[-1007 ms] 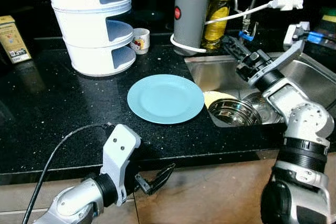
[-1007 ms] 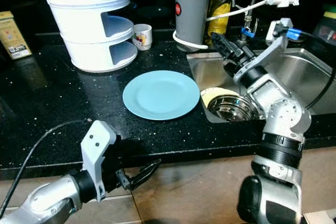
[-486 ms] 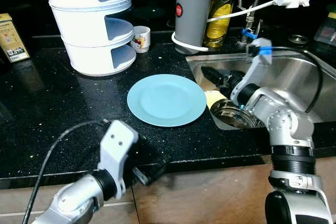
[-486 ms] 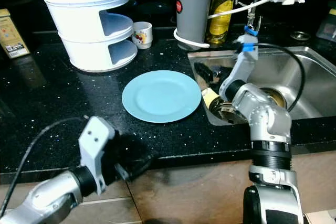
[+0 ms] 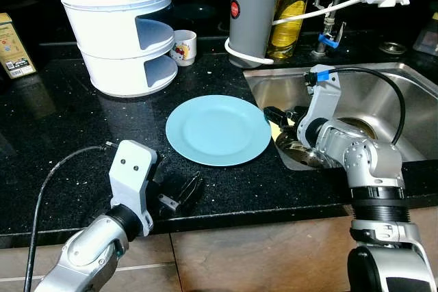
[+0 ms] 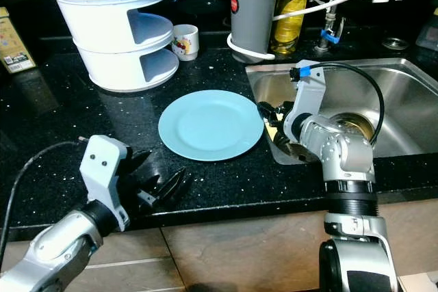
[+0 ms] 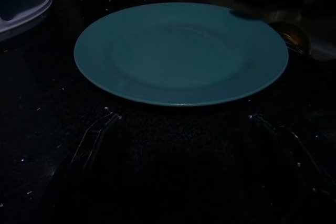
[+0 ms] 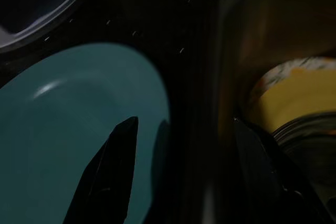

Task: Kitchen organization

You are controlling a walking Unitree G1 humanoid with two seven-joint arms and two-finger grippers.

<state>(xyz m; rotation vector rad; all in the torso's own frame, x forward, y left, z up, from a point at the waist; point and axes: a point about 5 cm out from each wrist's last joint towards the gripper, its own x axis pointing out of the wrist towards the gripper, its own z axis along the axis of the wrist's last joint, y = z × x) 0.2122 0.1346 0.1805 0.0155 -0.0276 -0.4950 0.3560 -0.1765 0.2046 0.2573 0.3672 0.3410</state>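
A light blue plate (image 5: 217,130) lies flat on the black counter, just left of the sink. My left gripper (image 5: 181,193) hangs open over the counter near its front edge and points at the plate (image 7: 178,51), a short way from its near rim. My right gripper (image 5: 280,115) hangs open over the sink's left edge. One of its fingers (image 8: 113,177) is above the plate's right rim (image 8: 79,129) and the other is over the sink side. Neither gripper holds anything.
A steel bowl (image 5: 301,148) and a yellow plate (image 5: 279,130) sit in the sink (image 5: 404,94). A white three-tier rack (image 5: 120,32), a mug (image 5: 183,47), a grey canister (image 5: 251,8), an oil bottle (image 5: 289,15) and a faucet (image 5: 328,32) line the back. A box (image 5: 14,49) stands far left.
My right gripper has come down from near the faucet to the sink's left edge beside the plate. My left gripper has moved forward over the counter.
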